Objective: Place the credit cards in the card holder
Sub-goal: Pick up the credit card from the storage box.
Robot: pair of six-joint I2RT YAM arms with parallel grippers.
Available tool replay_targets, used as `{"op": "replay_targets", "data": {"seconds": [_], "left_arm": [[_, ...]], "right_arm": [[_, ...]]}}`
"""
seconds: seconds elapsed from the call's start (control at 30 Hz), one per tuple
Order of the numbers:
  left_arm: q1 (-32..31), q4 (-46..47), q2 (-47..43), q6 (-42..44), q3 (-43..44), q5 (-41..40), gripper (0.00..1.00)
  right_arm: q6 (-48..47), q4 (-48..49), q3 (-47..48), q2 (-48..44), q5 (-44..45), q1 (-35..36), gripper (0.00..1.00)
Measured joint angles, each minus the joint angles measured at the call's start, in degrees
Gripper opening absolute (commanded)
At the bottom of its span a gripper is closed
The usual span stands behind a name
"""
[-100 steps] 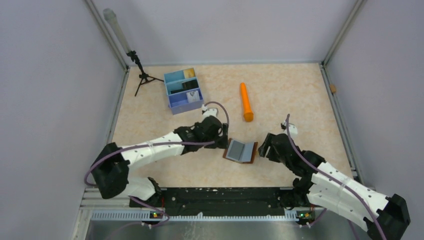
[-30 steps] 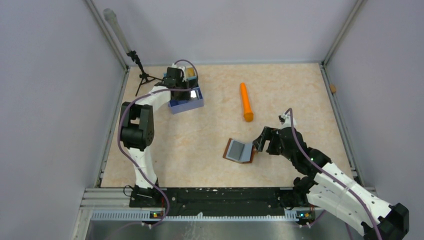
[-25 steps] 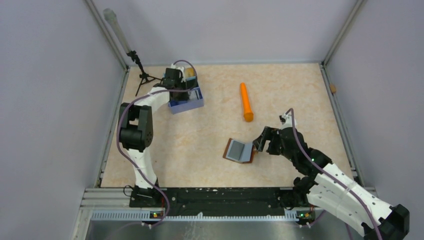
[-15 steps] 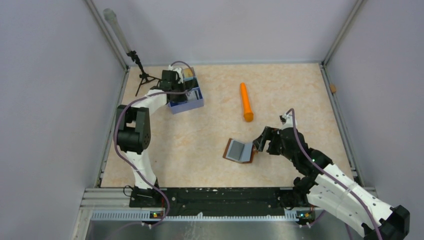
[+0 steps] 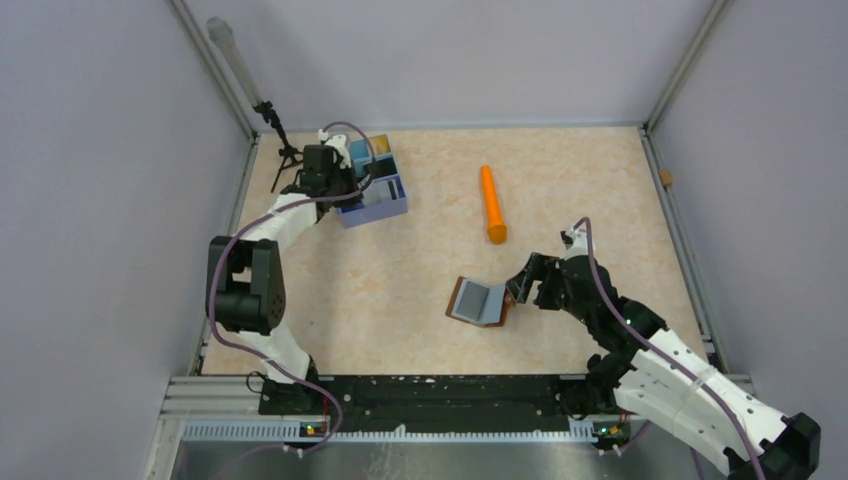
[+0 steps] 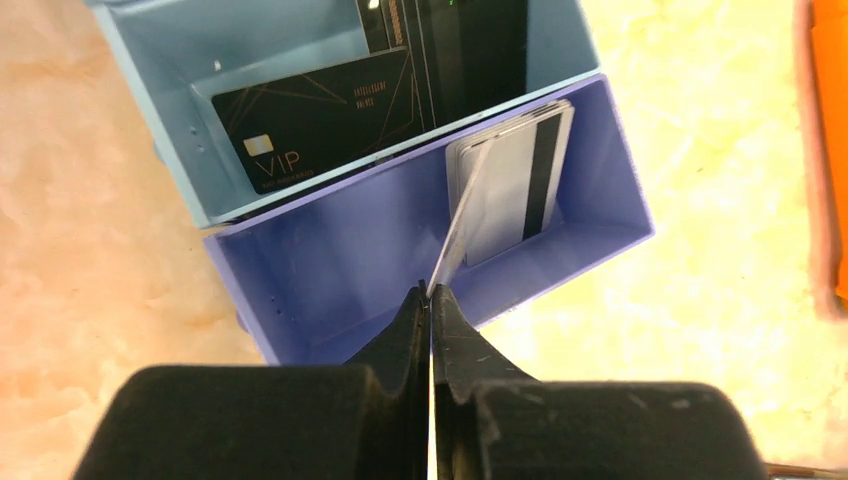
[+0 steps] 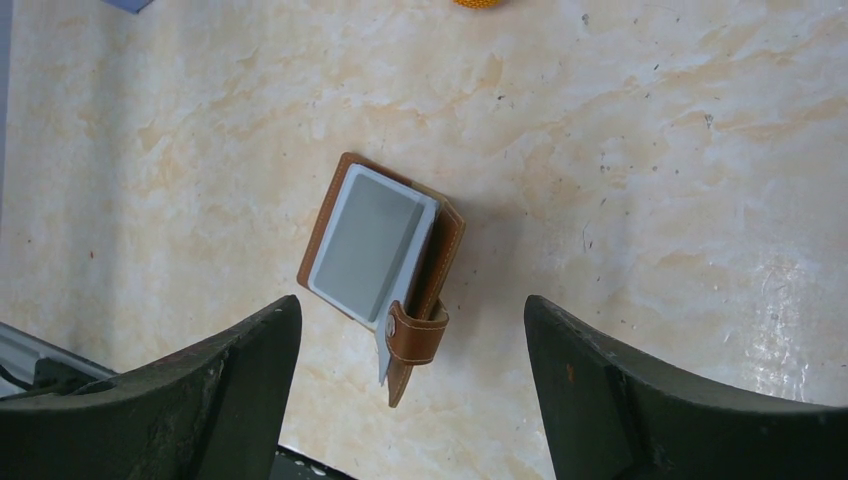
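In the left wrist view my left gripper (image 6: pixel 431 292) is shut on a thin pale credit card (image 6: pixel 462 215), seen edge-on and tilted up out of the purple compartment of the blue tray (image 6: pixel 330 250). Two more pale cards (image 6: pixel 515 180) lean on that compartment's far wall, and a black card (image 6: pixel 320 115) stands in the compartment behind. The brown card holder (image 7: pixel 445 250) lies open on the table with a grey card (image 7: pixel 370 245) in it. My right gripper (image 7: pixel 410 305) hangs open above it, one finger on each side. From above, the left gripper (image 5: pixel 358 185) is at the tray (image 5: pixel 385 210).
An orange marker (image 5: pixel 491 203) lies right of the tray, behind the card holder (image 5: pixel 480 302). A small black tripod (image 5: pixel 281 152) stands in the back left corner next to the left arm. Walls close the table on three sides.
My left gripper has shut on the pale card, and the left arm has swung back to the left, tilting the card out of the stack. The right arm has risen a little and its gripper has opened wider.
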Motion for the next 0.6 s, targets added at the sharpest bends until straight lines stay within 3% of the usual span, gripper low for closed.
{"op": "replay_targets", "data": {"seconds": [0.6], "left_arm": [[0.48,1.75,-11.04,0.52,-2.51,0.09,0.0]], "right_arm": [[-0.02,0.0,0.0,-0.79,-0.24,0.0,0.8]]}}
